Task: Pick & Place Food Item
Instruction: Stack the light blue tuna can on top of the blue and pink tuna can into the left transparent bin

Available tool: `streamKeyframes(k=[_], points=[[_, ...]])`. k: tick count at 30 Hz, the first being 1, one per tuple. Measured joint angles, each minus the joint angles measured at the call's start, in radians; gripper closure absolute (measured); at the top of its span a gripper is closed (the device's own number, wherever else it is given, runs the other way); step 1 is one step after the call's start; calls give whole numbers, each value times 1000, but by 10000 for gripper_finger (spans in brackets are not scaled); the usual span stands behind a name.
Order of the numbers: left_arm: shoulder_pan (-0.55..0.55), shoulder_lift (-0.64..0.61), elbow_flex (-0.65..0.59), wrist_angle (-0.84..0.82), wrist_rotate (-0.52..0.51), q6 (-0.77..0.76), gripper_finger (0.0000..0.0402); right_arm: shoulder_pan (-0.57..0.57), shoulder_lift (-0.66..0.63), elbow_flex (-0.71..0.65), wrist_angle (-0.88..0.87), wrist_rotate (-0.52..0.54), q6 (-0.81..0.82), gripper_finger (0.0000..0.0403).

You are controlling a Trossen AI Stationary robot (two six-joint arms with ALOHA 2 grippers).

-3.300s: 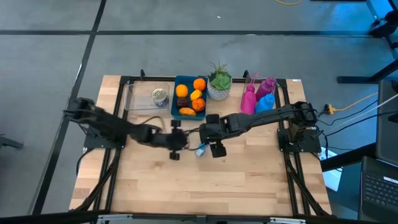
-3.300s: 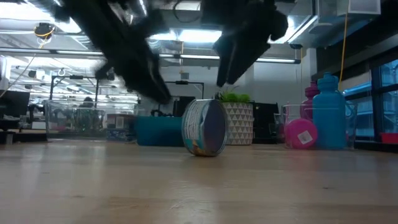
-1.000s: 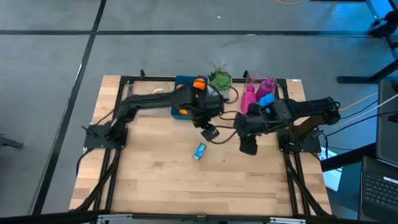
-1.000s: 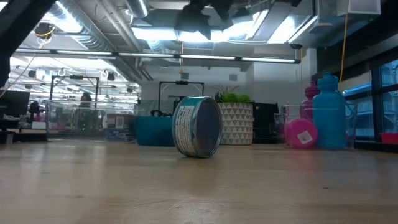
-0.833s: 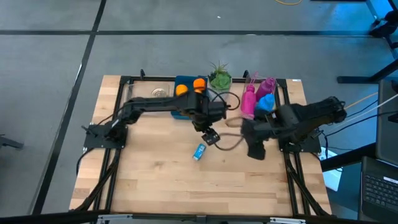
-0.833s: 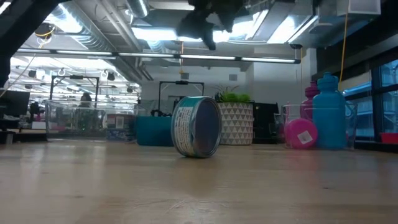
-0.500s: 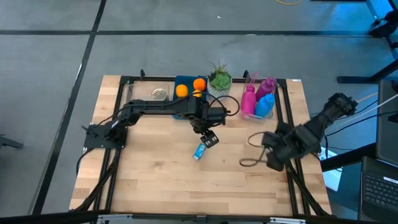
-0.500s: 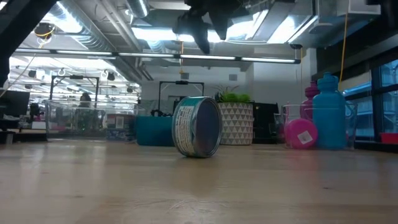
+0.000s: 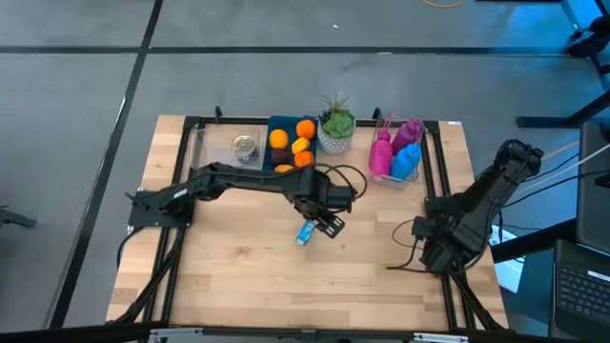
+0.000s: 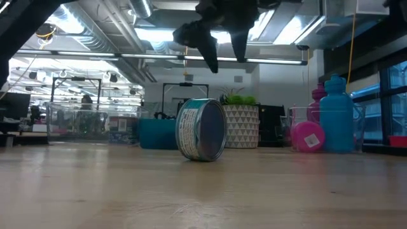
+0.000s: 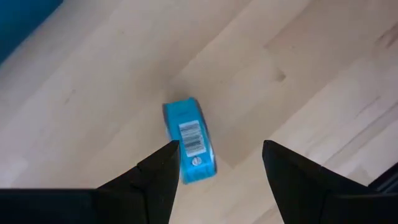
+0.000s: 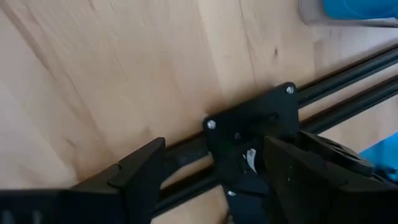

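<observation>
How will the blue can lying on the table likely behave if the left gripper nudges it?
The can rests on its curved side, so it may roll. It looks rigid, probably metal, unlikely to crush. The open left gripper hovers above it, not touching.

Both arms matte black, jointed links. Left claw (image 11: 217,168): two dark, flat, tapered fingers (image 11: 158,171). Right claw (image 12: 208,168): same pattern. Loose black cable loops by each wrist; black base plate, silver screws.

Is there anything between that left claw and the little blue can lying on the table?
Nothing visible. The left claw hangs open just above the blue can, which lies on its side on bare wood. The right claw is parked off by the table's right edge.
</observation>
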Motion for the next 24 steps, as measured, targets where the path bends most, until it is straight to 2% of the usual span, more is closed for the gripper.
streamKeyframes(k=[8,13,16,24], points=[[-60,-1,0,18,-94,-207,179,107,0,-33,3,14,-28,133],[-91,20,0,14,-120,-275,179,177,0,-44,4,16,-33,133],[-105,53,0,26,-135,-263,179,224,0,-58,6,16,-47,133],[-102,132,3,22,-19,-306,168,347,0,-101,3,-38,-46,133]])
